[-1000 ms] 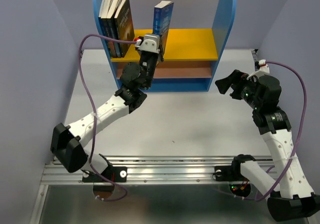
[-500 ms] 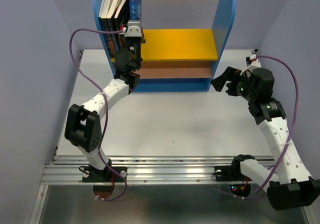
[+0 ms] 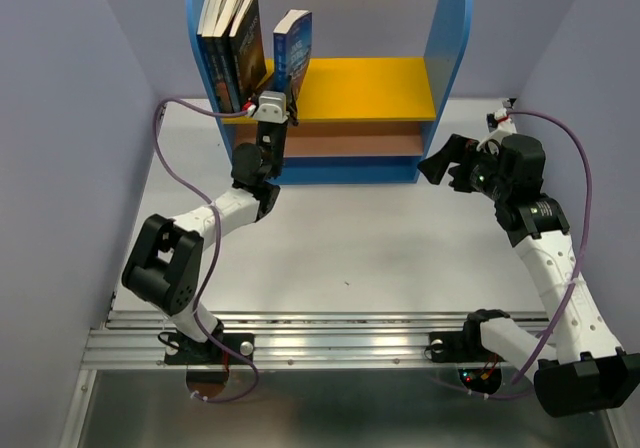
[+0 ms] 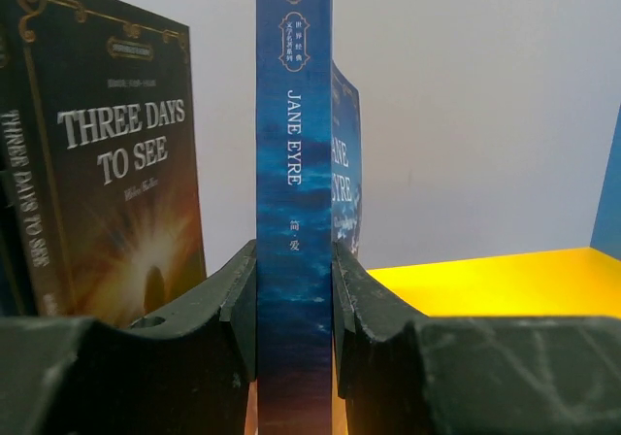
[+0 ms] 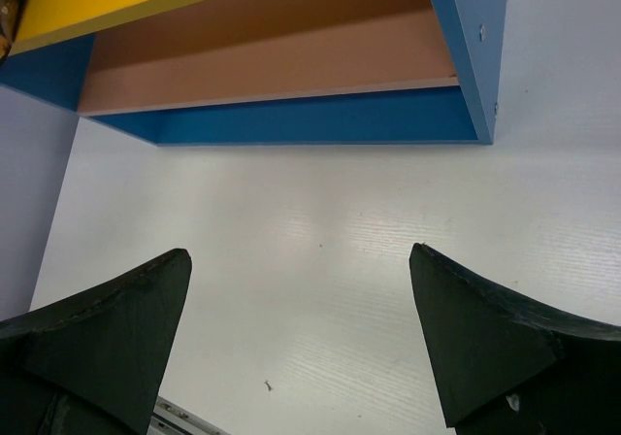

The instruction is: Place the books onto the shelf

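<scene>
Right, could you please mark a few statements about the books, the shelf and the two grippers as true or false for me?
1. The left gripper clamps the Jane Eyre book between its fingers. True.
2. The right gripper holds a book. False: its jaws stand open and empty above the table.
3. At the left end of the yellow upper board stand three other books. True.
4. Jane Eyre sits on the brownish-pink lower board. False: it is up at the yellow board, right of the other three, leaning a little in the top view.
</scene>
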Motion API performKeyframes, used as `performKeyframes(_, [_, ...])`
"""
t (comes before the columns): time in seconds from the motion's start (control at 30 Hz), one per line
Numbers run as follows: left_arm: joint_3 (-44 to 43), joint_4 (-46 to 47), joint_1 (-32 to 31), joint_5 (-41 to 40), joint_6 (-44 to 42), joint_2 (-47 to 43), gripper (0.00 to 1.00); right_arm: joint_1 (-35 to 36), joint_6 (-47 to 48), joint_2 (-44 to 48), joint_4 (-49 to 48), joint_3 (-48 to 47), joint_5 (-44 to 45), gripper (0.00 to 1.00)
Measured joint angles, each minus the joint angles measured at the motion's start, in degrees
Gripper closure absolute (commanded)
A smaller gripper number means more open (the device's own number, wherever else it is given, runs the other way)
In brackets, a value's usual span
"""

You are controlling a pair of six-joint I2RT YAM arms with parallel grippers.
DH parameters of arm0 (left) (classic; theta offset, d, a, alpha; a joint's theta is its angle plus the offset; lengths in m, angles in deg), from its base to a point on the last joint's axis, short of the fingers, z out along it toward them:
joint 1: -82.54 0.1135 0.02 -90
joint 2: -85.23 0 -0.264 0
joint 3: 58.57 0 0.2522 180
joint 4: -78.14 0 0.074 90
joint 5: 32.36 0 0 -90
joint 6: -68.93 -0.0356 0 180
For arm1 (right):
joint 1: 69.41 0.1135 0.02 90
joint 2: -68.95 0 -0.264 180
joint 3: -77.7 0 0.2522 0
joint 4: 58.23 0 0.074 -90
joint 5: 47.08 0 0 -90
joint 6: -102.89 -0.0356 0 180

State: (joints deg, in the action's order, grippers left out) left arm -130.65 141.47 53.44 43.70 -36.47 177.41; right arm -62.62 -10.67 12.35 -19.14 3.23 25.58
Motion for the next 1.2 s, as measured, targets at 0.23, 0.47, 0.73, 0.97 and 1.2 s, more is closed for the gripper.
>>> performKeyframes(0.23, [5.01,3.82,-0.02,-3.06,1.16,-3.10,1.00,0.00,-0.15,0.04,0.00,0.00,-1.25,0.00])
performKeyframes(0.47, [7.32,6.99,0.00,-7.63,0.74,-3.96,1.00,0.17,1.75,-0.52,0.00,0.00,-6.08,0.01])
performKeyframes(0.73, [4.68,8.31,0.07,-15.26,-2.12,-1.86,1.00,5.11,5.14,-3.82,1.99,-1.31,-6.16,0.00])
performKeyframes(0.97, [0.39,7.26,1.11,-16.70,-2.64,1.29,1.00,7.30,7.04,-5.27,3.06,-2.27,-5.31,0.00])
performKeyframes(1.2, [-4.00,6.95,1.84,-17.33,-2.45,5.25,1.00,7.54,7.65,-5.25,3.34,-2.40,-4.90,0.00])
